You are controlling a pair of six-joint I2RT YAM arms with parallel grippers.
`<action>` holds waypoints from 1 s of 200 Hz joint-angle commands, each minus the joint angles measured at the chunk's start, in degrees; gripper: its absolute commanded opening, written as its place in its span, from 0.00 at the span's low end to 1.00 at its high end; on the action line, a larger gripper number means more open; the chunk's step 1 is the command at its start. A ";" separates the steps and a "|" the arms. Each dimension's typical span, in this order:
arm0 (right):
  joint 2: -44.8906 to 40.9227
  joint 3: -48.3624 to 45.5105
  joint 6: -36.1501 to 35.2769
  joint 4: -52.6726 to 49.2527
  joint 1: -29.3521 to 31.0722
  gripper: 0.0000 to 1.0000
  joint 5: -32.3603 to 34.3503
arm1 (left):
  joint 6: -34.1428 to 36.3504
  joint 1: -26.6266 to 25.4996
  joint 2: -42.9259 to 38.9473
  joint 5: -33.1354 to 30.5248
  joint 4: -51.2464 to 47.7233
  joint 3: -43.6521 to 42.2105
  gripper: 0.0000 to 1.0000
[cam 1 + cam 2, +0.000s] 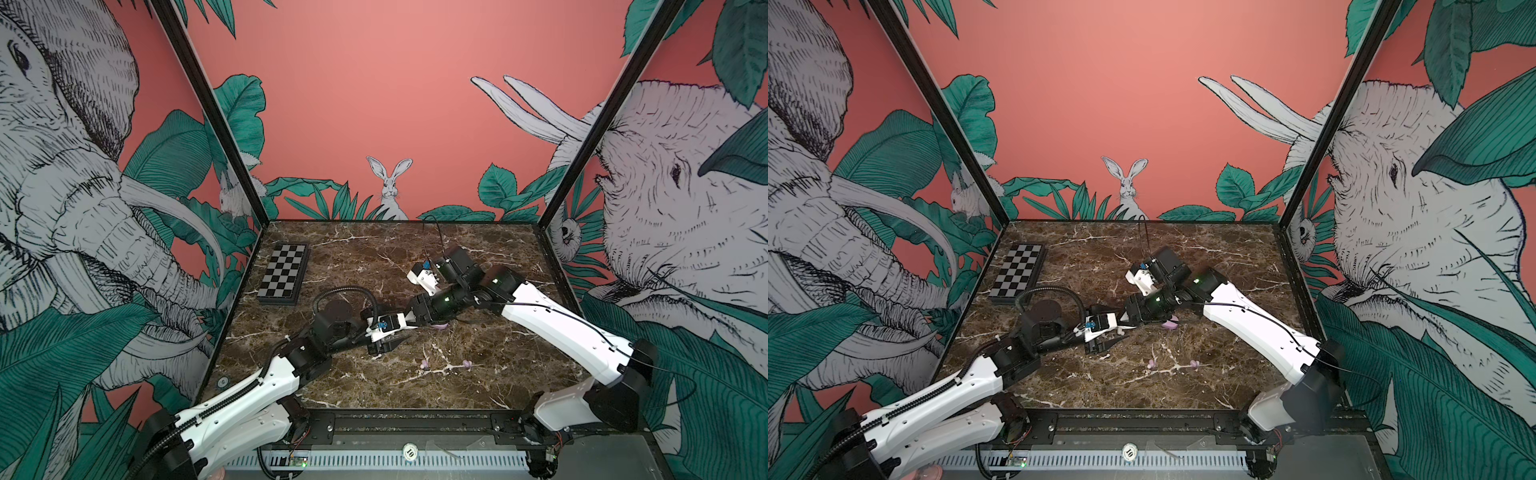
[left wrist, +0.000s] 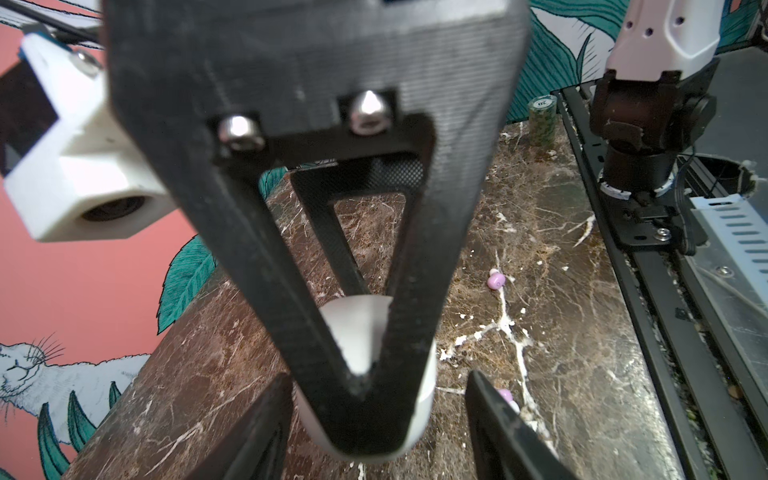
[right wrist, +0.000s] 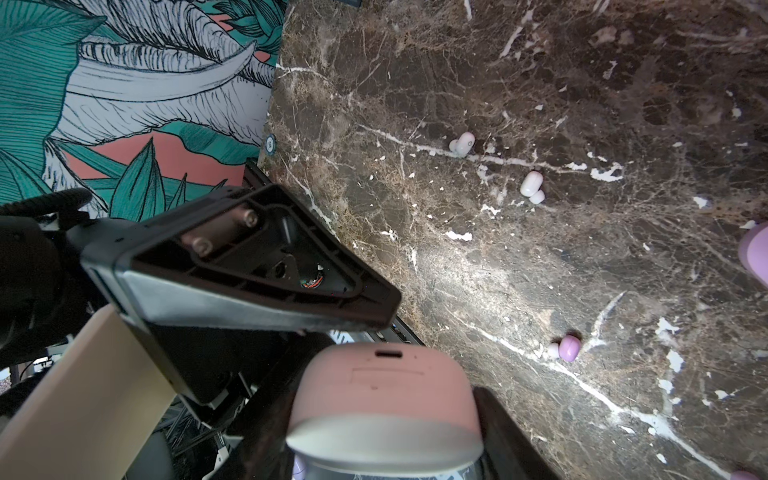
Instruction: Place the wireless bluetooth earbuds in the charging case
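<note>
Status: right hand (image 3: 382,449) clamped on pink-and-white pebble-shaped plastic charging case (image 3: 386,395), probably steadying it for lid opening. Left hand (image 2: 378,374) half-wide, straddling case, no contact. Glossy white earbuds (image 3: 531,188) and lilac earbuds (image 1: 466,364) loose on brown marble desk (image 1: 374,257), lilac pair lower centre in a top view.

Brown marble tabletop (image 1: 478,386), veined white.
Checkered board (image 1: 284,274) at far left; two lilac earbuds (image 1: 424,365) near front; two white earbuds (image 3: 532,187) close together.

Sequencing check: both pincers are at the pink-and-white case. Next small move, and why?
Likely close the left pincer on the pink-and-white case: its fingers flank it without clear contact, the right pincer clamps it, and the earbuds lie loose on the table.
</note>
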 commanded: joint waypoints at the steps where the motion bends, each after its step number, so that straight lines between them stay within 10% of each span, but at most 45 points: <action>1: -1.29 -0.42 0.17 1.93 0.63 0.00 0.39 | 0.36 -0.32 -1.29 -0.17 0.83 1.12 0.66; 200: -2.61 -1.69 1.69 4.77 1.33 0.00 -0.05 | 1.20 -0.43 -1.94 1.50 -0.81 1.25 0.50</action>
